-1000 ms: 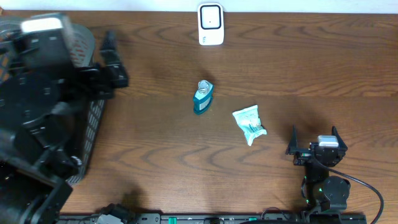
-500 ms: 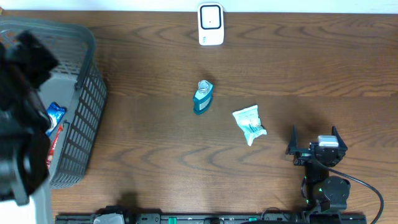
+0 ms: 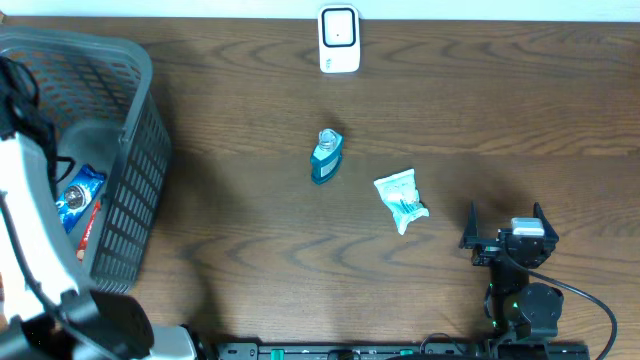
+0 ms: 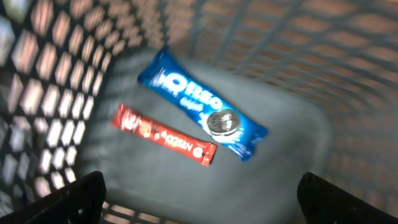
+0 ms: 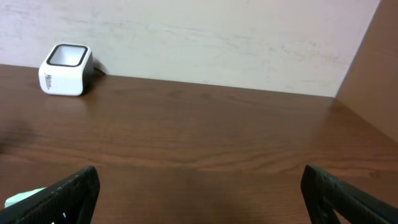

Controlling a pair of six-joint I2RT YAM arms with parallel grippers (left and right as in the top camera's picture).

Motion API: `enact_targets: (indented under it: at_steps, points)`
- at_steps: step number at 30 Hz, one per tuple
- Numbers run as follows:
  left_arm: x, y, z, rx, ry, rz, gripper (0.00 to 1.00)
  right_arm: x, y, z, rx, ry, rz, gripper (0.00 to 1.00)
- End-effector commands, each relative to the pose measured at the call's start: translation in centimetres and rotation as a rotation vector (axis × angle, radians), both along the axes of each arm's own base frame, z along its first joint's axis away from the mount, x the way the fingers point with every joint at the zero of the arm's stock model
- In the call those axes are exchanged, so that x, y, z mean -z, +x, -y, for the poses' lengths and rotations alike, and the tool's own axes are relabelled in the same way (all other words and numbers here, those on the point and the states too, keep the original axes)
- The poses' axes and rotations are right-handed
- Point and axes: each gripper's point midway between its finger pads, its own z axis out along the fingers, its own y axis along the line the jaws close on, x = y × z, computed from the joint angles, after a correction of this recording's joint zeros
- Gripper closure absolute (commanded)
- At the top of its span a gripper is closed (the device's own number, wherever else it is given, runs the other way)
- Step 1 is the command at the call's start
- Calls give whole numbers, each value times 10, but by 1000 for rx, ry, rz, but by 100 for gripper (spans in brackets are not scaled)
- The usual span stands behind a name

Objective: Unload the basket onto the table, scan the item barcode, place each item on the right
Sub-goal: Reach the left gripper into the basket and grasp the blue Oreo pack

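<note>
Overhead, the packet (image 3: 400, 200) lies just left of the wide-open right gripper (image 3: 505, 208), the nearer arm. The left gripper (image 4: 199, 198), also wide, hangs over the basket (image 3: 140, 180).

table (image 3: 250, 235): wood | on it: grey basket (image 3: 140, 190), scanner (image 3: 339, 38), teal bottle (image 3: 326, 157), packet (image 3: 400, 200)
</note>
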Motion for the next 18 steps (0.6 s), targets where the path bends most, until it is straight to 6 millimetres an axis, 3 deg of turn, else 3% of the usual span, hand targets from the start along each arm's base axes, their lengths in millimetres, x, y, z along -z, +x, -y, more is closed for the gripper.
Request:
enact_targets:
  at_steps: [1,8,18]
  points:
    - [25,0,-2,-262,-27,54,2,0,0,-1,-4,-14,0,1]
    - [75,11,-21,-321,-39,-50,2,0,0,-1,-4,-14,0,1]
    - [117,14,-50,-369,-31,-96,2,0,0,-1,-4,-14,0,1]
